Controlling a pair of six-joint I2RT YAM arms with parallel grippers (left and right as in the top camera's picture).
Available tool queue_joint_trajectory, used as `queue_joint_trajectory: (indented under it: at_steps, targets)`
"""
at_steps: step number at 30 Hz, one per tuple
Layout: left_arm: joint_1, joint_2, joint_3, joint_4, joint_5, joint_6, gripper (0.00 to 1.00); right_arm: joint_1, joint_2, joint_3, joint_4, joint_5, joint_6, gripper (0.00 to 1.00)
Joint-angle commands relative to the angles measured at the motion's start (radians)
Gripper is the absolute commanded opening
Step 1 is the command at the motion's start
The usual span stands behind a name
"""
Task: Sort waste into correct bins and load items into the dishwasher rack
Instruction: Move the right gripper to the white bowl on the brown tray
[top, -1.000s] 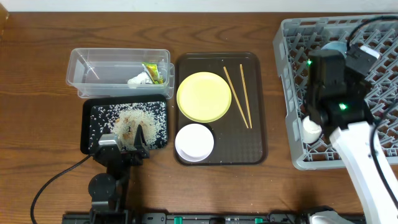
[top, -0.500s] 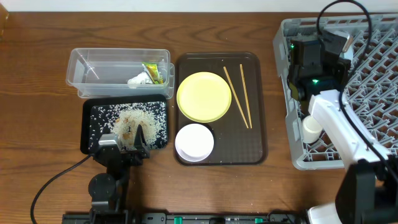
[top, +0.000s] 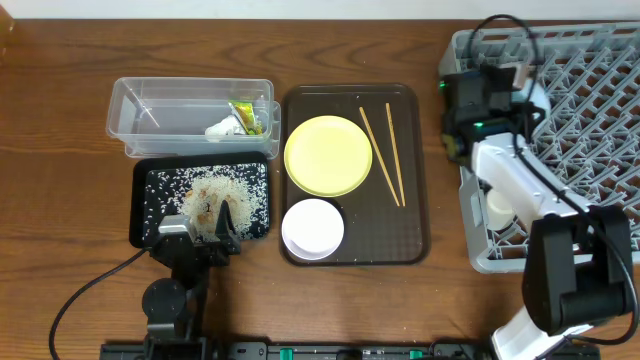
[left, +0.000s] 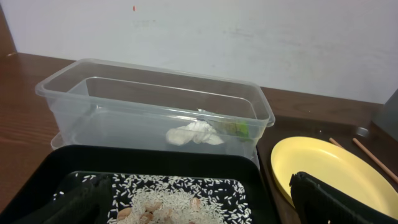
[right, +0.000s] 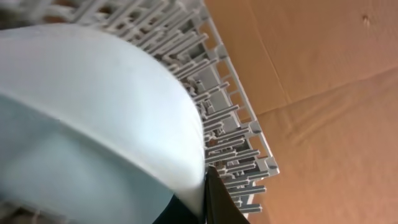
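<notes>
My right gripper (top: 487, 97) is shut on the rim of the light-blue bowl (right: 93, 112), over the far left corner of the grey dishwasher rack (top: 600, 100). The bowl fills the left half of the right wrist view, with the rack's lattice (right: 230, 118) behind it. My left gripper (top: 200, 235) is open and empty over the near edge of the black tray (top: 140, 200), which holds rice grains (top: 215, 195). The clear tub (top: 130, 100) holds the yellow-green wrapper (top: 245, 117) and the white scrap (top: 222, 128). The yellow plate (top: 328, 155), white bowl (top: 312, 228) and two chopsticks (top: 385, 150) lie on the brown serving tray (top: 415, 220).
A small white cup-like object (top: 498, 207) sits in the rack near its left wall. The left wrist view shows the tub (left: 149, 68), the rice (left: 174, 196) and the plate (left: 329, 168). Brown wooden table lies around everything.
My right arm has swung from the rack's left middle toward its far left corner, carrying the light-blue bowl. The left arm and everything else have not moved.
</notes>
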Motion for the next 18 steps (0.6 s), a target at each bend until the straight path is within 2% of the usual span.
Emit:
queue_joint_trajectory:
  at_steps: [1, 4, 7, 9, 10, 14, 18]
  targets:
    - [0.005, -0.005, -0.028, -0.014, 0.01, 0.013, 0.93, 0.049, 0.035, -0.013, -0.035, -0.021, -0.004, 0.01]
    - [0.005, -0.005, -0.028, -0.014, 0.01, 0.013, 0.93, 0.087, 0.029, -0.013, -0.075, -0.021, 0.002, 0.02]
    - [0.005, -0.005, -0.028, -0.014, 0.01, 0.013, 0.93, 0.12, 0.009, -0.013, -0.142, -0.022, 0.098, 0.21]
    - [0.005, -0.005, -0.028, -0.014, 0.01, 0.013, 0.93, 0.142, -0.024, -0.013, -0.196, -0.057, 0.181, 0.4]
    - [0.005, -0.005, -0.028, -0.014, 0.01, 0.013, 0.93, 0.153, -0.046, -0.013, -0.22, -0.098, 0.206, 0.44]
    - [0.005, -0.005, -0.028, -0.014, 0.01, 0.013, 0.93, 0.209, -0.173, -0.013, -0.303, -0.427, 0.244, 0.5]
    - [0.005, -0.005, -0.028, -0.014, 0.01, 0.013, 0.93, 0.275, -0.282, -0.013, -0.335, -0.883, 0.272, 0.52]
